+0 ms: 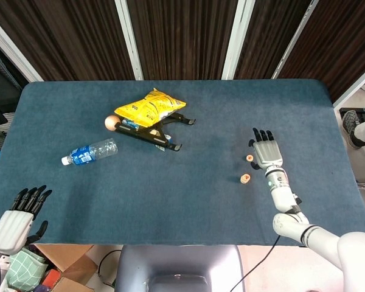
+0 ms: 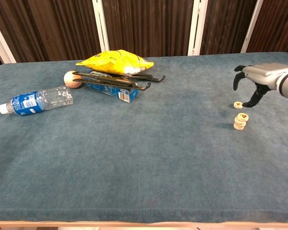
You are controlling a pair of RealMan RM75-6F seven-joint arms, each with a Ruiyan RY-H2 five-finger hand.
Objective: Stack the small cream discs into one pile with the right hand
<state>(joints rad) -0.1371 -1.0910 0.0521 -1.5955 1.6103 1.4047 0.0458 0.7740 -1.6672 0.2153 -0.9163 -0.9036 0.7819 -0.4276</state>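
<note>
right hand (image 2: pixel 256 82) hovers open-fingered over the loose disc (image 2: pixel 238 105) just behind the pile (image 2: pixel 240 121), so I'd pinch its edges gently.

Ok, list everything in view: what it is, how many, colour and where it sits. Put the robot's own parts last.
pile of cream discs: one pile, cream with red marks, right part of the table
single cream disc: one, cream with a red mark, just behind the pile, apart from it
chip bag: one, yellow, back centre-left, lying on the black stand
black stand: one, black, under the bag
blue box: one, blue, under the stand
wooden ball: one, tan, left of the stand
water bottle: one, clear with blue label, lying on its side at left
table: one, blue cloth
left hand: grey and black, off the table's near left corner, holding nothing
right hand: grey and black, above the single disc, holding nothing
</note>
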